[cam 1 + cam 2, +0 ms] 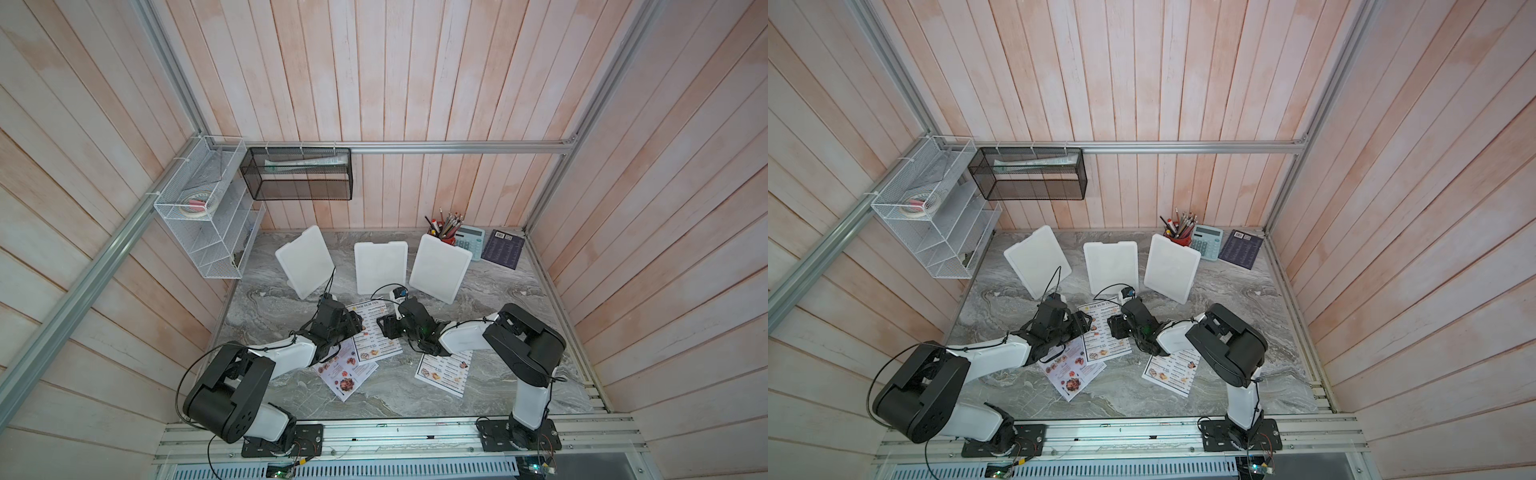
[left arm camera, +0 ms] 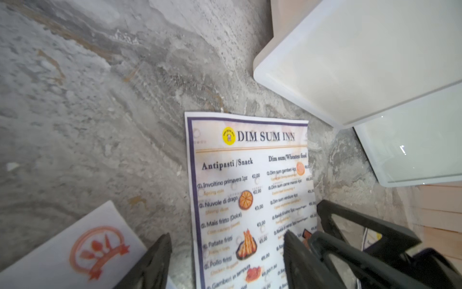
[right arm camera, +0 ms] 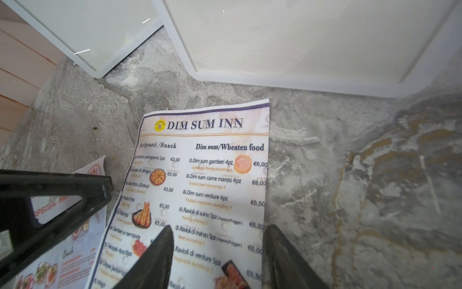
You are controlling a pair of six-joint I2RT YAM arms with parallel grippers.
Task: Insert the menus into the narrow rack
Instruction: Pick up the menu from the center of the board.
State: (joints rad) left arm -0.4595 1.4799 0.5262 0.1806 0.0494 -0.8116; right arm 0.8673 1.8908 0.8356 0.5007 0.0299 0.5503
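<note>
Nearest, flat on the marble table (image 1: 395,399): Special Menu (image 1: 340,372) and one Dim Sum Inn menu (image 1: 444,372). Just beyond, over the other Dim Sum Inn menu (image 1: 372,332): left gripper (image 2: 226,235) and right gripper (image 3: 219,227), both with jaws apart, straddling opposite edges, clamping nothing. Behind, three white boards (image 1: 380,266). On the back wall, black mesh rack (image 1: 299,176).

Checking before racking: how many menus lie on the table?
3: central Dim Sum Inn menu; Special Menu overlapping it; second Dim Sum Inn menu apart, under the right arm. Arms may hide more.
</note>
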